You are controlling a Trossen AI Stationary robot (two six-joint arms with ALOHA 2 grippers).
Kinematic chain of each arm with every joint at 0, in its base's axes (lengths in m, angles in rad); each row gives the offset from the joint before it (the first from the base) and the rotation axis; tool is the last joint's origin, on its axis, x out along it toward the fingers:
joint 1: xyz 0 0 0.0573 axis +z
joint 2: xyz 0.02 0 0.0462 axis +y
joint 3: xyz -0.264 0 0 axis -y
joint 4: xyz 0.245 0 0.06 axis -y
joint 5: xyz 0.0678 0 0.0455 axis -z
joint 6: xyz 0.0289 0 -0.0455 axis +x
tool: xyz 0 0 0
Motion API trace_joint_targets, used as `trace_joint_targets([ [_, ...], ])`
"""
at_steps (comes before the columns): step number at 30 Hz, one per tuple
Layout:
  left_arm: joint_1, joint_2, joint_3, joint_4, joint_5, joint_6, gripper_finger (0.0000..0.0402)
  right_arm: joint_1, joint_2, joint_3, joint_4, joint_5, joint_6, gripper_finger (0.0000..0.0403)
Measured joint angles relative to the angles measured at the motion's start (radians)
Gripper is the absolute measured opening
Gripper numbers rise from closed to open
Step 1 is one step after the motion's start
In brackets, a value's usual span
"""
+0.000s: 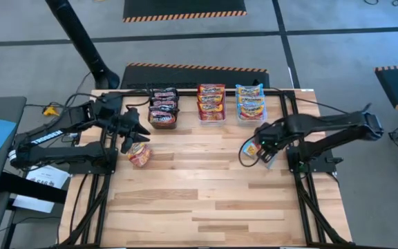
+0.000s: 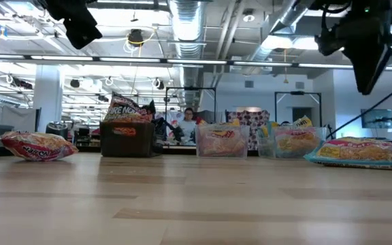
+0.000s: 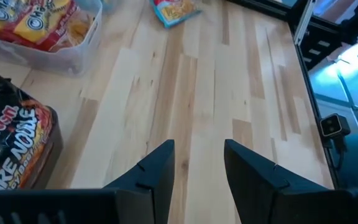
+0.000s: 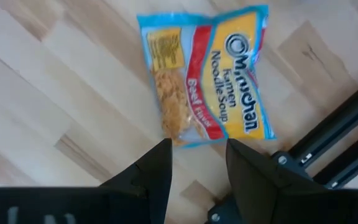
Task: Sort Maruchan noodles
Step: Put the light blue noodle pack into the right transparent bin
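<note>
While both claws hang parted and empty, pale plank table (image 1: 206, 194), loose noodle packets (image 1: 139, 154), ducted ceiling (image 2: 196, 27).

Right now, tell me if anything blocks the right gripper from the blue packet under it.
Nothing visible does. The right gripper hangs open above the blue packet, which lies alone on bare table, apart from the fingers.

Dark packet (image 3: 11, 146) cut off by left wrist frame edge. Blue packet (image 1: 262, 153) mostly hidden under right end effector (image 1: 260, 146) in high view. Bin labels too small to read.
</note>
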State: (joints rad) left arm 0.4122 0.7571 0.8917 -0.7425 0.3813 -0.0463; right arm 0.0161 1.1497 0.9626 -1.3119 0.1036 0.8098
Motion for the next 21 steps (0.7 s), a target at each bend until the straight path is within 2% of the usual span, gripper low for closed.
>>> trace_joint_targets([
  [8,0.0,0.0,-0.001,0.002,0.0,0.0,0.0125,-0.102,-0.067,0.0,0.011,-0.001,-0.113,0.018],
  [16,0.0,0.0,-0.001,0.002,0.0,0.001,0.0125,-0.191,-0.02,0.0,0.041,-0.126,-0.223,0.0217],
  [21,0.0,0.0,-0.001,0.002,0.001,0.001,0.0125,-0.196,0.034,0.0,0.046,-0.144,-0.291,0.0226],
])
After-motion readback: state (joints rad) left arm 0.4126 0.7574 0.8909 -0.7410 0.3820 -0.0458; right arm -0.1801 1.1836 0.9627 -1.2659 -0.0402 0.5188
